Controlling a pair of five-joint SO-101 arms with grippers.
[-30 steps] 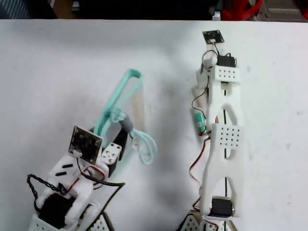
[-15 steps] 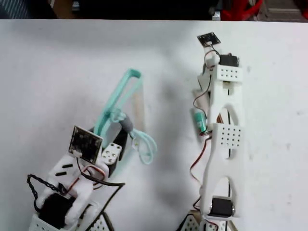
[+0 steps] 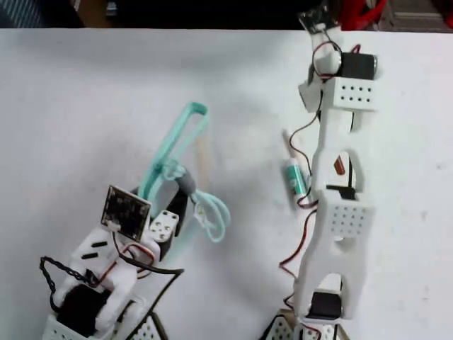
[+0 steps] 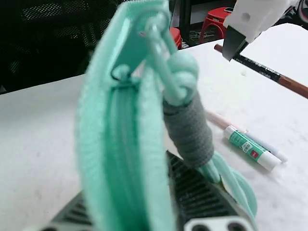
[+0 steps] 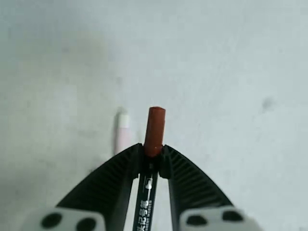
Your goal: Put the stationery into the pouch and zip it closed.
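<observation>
— What has your left gripper (image 4: 142,202) got?

— The mint-green pouch (image 4: 122,144). My fingers (image 4: 192,190) are clamped on its near end, and it stands on its narrow edge rather than lying flat. It sits in the left half of the table (image 3: 85,106), closer to the near edge than the far one, and runs slantwise away from me toward the middle.

— Is the zip done up?

— No. From above, the two zip edges stand apart, so the mouth is open. I cannot tell how wide. A cord loop (image 3: 214,214) is fastened at the zip puller. Its grey sleeve (image 4: 190,130) is just beside my finger, and the loop itself lies on the table right beside the pouch.

— And the other hand?

— My right gripper (image 5: 152,148) is closed on the marker (image 5: 155,125). It is a dark marker with a red-brown end that pokes out just past my fingertips (image 5: 127,166). That arm is stretched toward the far edge, right of the middle.

— Anything lying loose?

— The glue stick (image 3: 295,177) lies on the table right of centre, just beside my right arm and well apart from the pouch. A white pen (image 4: 269,151) lies against it or just beside it, and I cannot tell which. Neither is in the pouch.
</observation>
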